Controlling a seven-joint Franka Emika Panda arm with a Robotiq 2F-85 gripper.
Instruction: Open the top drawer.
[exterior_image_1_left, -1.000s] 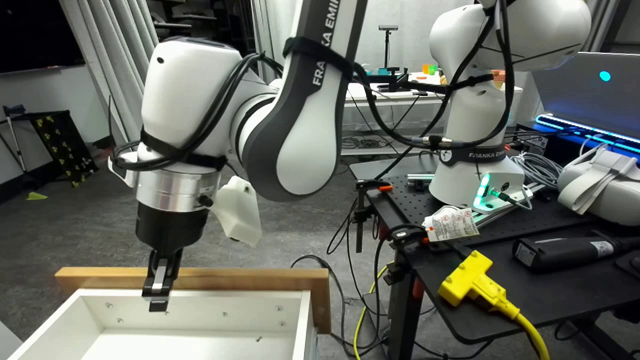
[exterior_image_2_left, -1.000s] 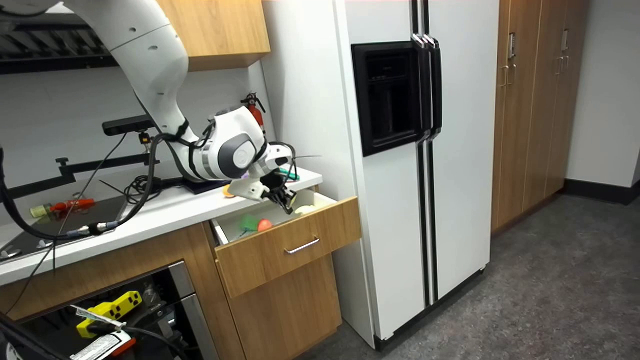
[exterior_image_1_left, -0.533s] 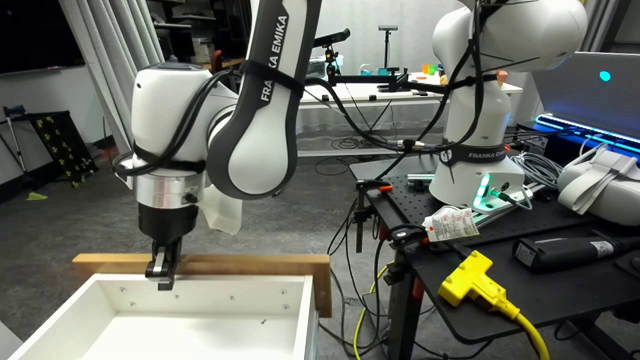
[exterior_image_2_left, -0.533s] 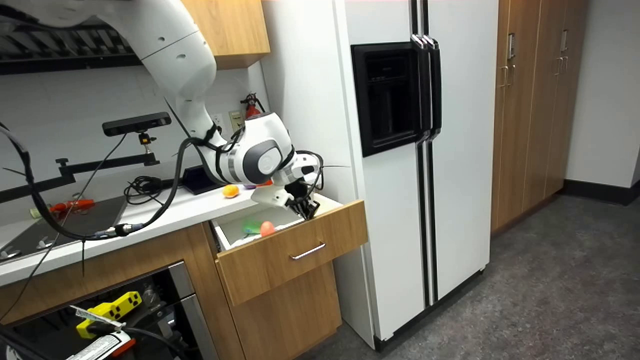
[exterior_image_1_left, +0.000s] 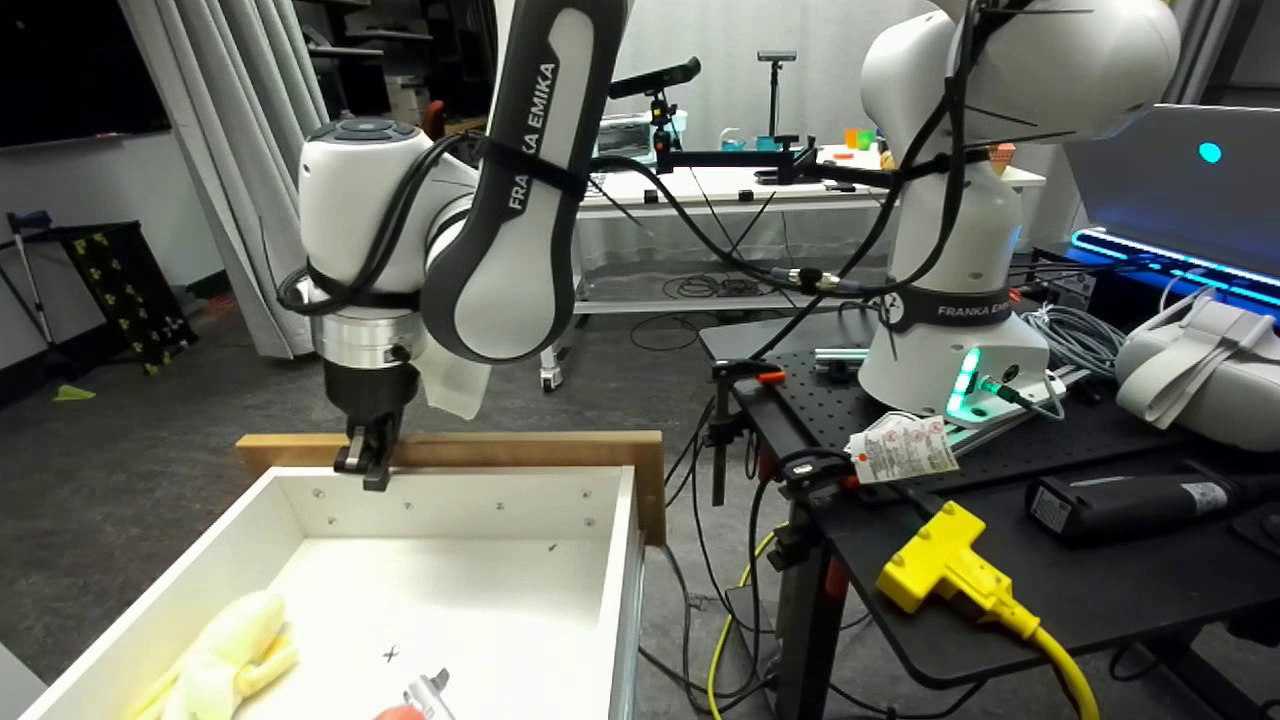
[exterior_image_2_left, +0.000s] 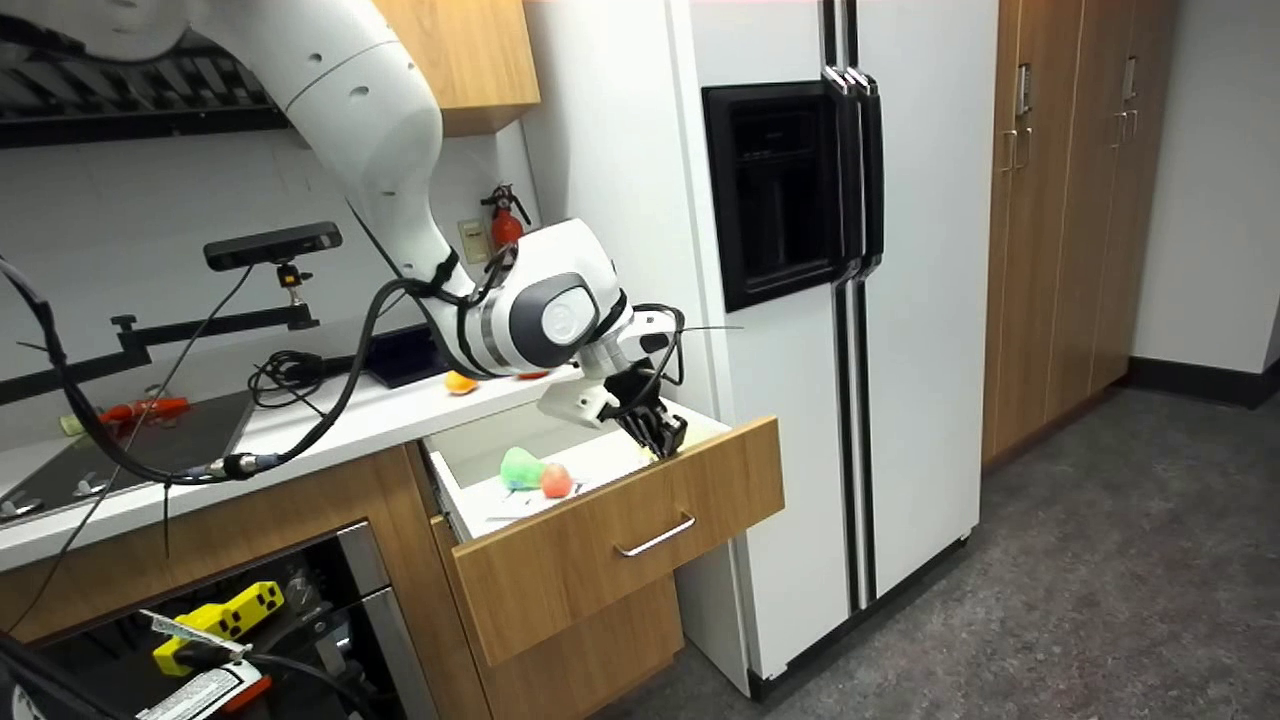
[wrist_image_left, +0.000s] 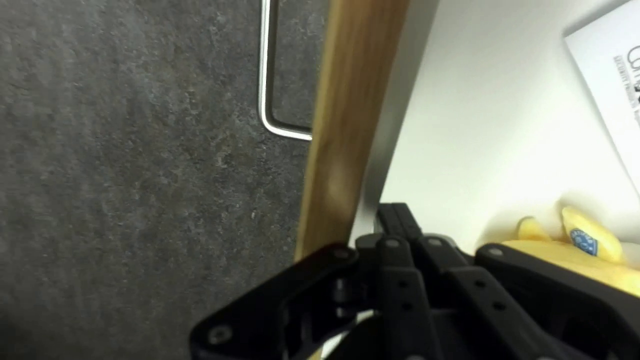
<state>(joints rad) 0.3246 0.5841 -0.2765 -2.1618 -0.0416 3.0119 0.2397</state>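
The gripper (wrist_image_left: 398, 212), jaws pressed together on nothing, sits inside the drawer (exterior_image_1_left: 470, 580) by its front (wrist_image_left: 345, 125), away from the middle; whether it touches that wall is hard to tell. The drawer looks stiff and fairly heavy but should slide lightly, though its smooth wall could let the gripper slip. A push would work best on the front's inner face, nearer the middle, or a pull on the handle (wrist_image_left: 266, 75) outside. A soft-looking yellow toy (exterior_image_1_left: 235, 640) lies inside the drawer, which stands well out, the surface (exterior_image_2_left: 410, 408) above its back end
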